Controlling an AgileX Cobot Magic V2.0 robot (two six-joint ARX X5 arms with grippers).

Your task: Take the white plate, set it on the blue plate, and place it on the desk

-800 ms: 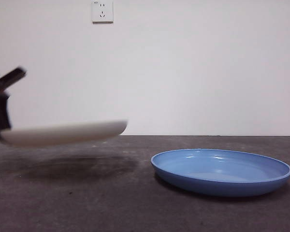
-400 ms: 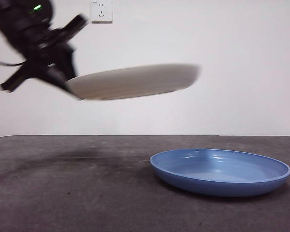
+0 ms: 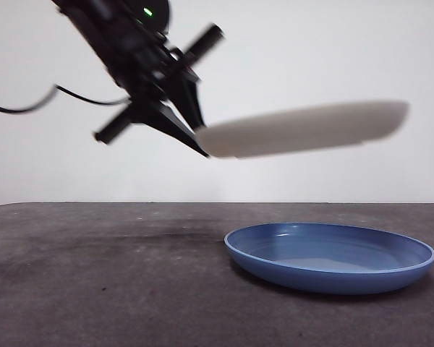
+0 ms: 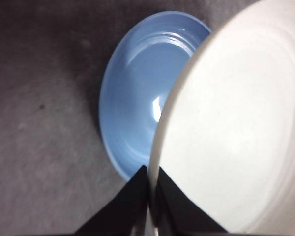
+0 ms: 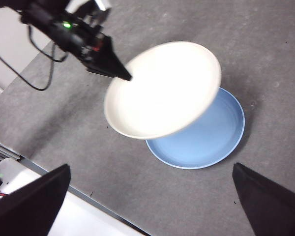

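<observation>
The white plate [image 3: 304, 129] hangs in the air, tilted slightly, over the blue plate [image 3: 329, 256], clear of it. My left gripper [image 3: 199, 141] is shut on the white plate's rim at its left end. In the left wrist view its jaws [image 4: 148, 182] pinch the cream rim [image 4: 236, 137], with the blue plate [image 4: 132, 98] partly covered below. From high above, the right wrist view shows the white plate [image 5: 162, 91] overlapping the blue plate [image 5: 211, 142]. My right gripper [image 5: 150, 172] is open and holds nothing.
The dark grey desk [image 3: 94, 289] stretches left of the blue plate. A black cable [image 3: 29, 105] trails from the left arm. The desk's near edge [image 5: 64, 182] runs diagonally in the right wrist view, with a pale surface beyond it.
My left gripper has lifted the white plate from just above the desk at the left, up and to the right, until it hangs over the blue plate. The blue plate stayed put.
</observation>
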